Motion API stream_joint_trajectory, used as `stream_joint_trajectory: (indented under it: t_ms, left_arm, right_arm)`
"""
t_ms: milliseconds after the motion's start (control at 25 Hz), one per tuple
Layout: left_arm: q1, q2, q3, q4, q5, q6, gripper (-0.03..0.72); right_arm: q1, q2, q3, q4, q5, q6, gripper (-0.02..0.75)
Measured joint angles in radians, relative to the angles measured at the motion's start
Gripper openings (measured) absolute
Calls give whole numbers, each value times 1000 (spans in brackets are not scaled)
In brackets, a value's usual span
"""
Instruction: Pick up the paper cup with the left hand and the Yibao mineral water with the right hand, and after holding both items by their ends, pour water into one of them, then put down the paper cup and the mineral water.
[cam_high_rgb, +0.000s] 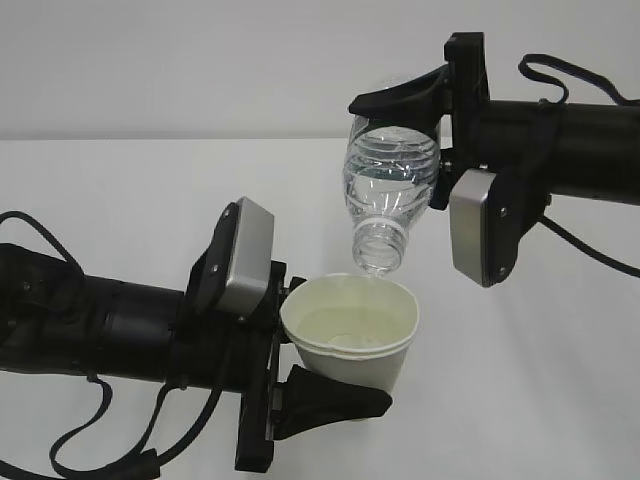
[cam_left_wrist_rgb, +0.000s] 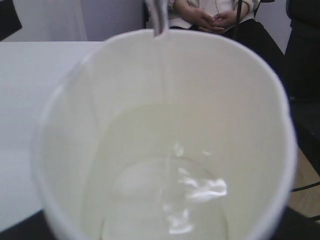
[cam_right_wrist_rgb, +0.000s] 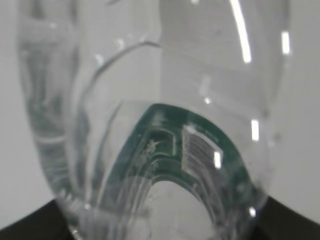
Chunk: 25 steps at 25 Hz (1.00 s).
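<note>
Fingers of left hand (cam_high_rgb: 300, 385) pinch paper cup (cam_high_rgb: 352, 338); right hand (cam_high_rgb: 420, 120) clamps inverted Yibao mineral water (cam_high_rgb: 388, 185), mouth just above rim.

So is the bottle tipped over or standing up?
Tipped over. The bottle points its open neck down above the cup, which already has water inside.

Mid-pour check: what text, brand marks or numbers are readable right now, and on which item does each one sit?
No text is readable in any view.
Dark green label band on the clear ribbed plastic bottle: a pale printed block and markings show through the water, too blurred and distorted to read.
White tapered paper cup: plain, no print visible.
Grey rectangular plates on both tools: no markings visible.
</note>
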Motion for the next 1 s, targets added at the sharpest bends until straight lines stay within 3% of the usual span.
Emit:
stream_joint_trajectory:
  t_ms: [1000]
  left_arm:
    - [0,0,0,0,0,0,429]
  right_arm:
    - [0,0,0,0,-3,0,433]
